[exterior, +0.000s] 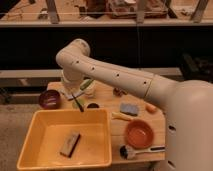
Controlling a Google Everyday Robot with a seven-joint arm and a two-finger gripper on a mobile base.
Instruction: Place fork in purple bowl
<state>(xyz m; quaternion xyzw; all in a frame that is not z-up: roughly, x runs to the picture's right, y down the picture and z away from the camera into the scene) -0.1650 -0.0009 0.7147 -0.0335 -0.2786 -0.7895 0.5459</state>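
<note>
I find the tool (75, 96) closed on the fork (78, 103), which hangs below it over the tabletop (107, 90); I should carry it left to the bowl (49, 99), lower inside the rim, then release.

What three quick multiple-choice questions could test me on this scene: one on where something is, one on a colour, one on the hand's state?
1. Where is the purple bowl?
A. behind the left end of the yellow tub's far edge
B. inside the tub
C. beside the orange bowl

2. What colour is the tub?
A. blue
B. yellow
C. white

3. The hand is:
A. wide open
B. shut on a thin dark object
C. out of sight

Answers: 1 A, it sits at the table's left end. 2 B, its walls are bright yellow. 3 B, the hand hangs near the tub's far rim, with the object sticking out below.
</note>
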